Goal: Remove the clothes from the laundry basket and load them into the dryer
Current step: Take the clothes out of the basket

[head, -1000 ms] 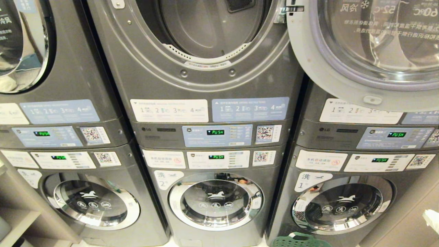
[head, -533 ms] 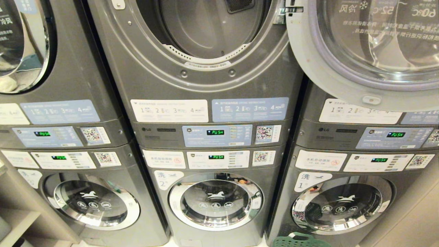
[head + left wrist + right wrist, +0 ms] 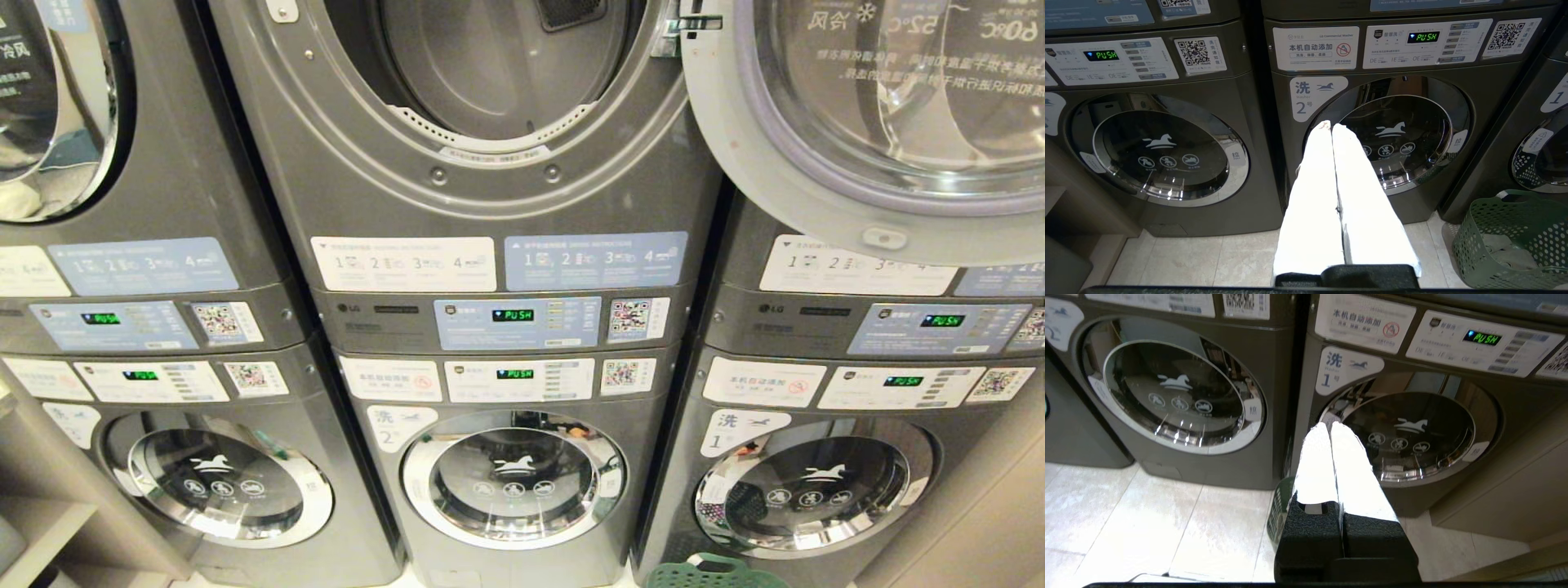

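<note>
Round mouth of the grey upper middle dryer (image 3: pixel 498 73) gapes open, drum free to enter. Its glass-and-grey round door (image 3: pixel 865 122) hangs swung right, covering the neighbouring machine's front. Green perforated plastic laundry basket (image 3: pixel 1515 241) occupies floor before washer 1; pale floor tiles (image 3: pixel 1208 261) before washer 2 open.

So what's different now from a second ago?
A white thing at the head view's right edge, probably the tip of the right gripper, has gone out of that view. The dryer door stays swung open, the dryer drum looks bare, and the laundry basket sits in the same spot on the floor.
</note>
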